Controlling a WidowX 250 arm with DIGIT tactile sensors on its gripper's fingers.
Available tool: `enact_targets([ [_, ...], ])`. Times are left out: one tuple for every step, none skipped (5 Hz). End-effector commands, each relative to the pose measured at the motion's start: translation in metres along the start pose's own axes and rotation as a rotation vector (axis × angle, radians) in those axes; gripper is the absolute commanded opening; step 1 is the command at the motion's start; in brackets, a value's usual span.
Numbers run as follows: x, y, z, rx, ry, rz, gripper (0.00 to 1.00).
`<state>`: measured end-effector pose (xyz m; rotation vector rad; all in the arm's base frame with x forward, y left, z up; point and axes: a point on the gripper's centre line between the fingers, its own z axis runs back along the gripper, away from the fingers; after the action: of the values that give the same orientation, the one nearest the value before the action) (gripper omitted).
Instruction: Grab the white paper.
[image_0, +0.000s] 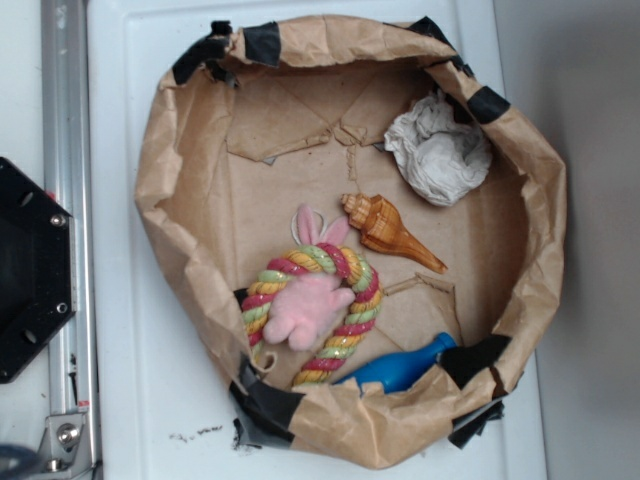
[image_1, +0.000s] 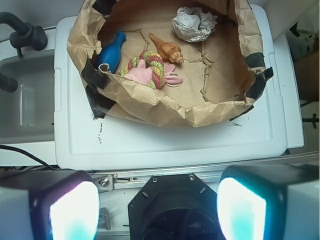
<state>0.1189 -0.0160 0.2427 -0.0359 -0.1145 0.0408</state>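
- Gripper (image_1: 157, 210) sits at the bottom of the wrist view, its two pale, glowing fingers (image_1: 75, 212) spread wide apart with nothing between them; it is released and well apart from everything in the bag.
- Between the fingers a black base (image_1: 175, 210) shows, bolted beside a metal rail (image_0: 62, 150) that runs along the edge of the white desk (image_1: 165, 140).
- On the desk stands a brown paper bag (image_0: 180, 170), rolled down into a wide open bowl, with patches of black tape (image_0: 262, 42) along its rim.
- Nearest the gripper's side of the bag lie a blue bottle (image_0: 400, 368) on its side against the wall and a rope ring (image_0: 345, 305) of pink, yellow and green strands.
- A pink plush bunny (image_0: 305, 308) lies through the ring, its ears pointing out past the rope.
- Just beside the ring rests an orange seashell (image_0: 385, 230), long and pointed, lying flat on the bag's floor.
- Farthest from the gripper, tucked against the bag's wall near a strip of tape, sits the white paper (image_0: 438, 150): a crumpled off-white wad, tissue-like, with many grey creases and folds, roughly as large as the seashell and apart from it.
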Motion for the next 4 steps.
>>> enact_targets([
  [0.0, 0.0, 0.0, 0.0, 0.0, 0.0, 1.0],
  [0.044, 0.009, -0.055, 0.072, -0.106, 0.226, 1.0],
  [0.092, 0.013, -0.098, 0.098, -0.199, 0.348, 1.0],
  [0.14, 0.02, -0.131, 0.072, -0.263, 0.422, 1.0],
])
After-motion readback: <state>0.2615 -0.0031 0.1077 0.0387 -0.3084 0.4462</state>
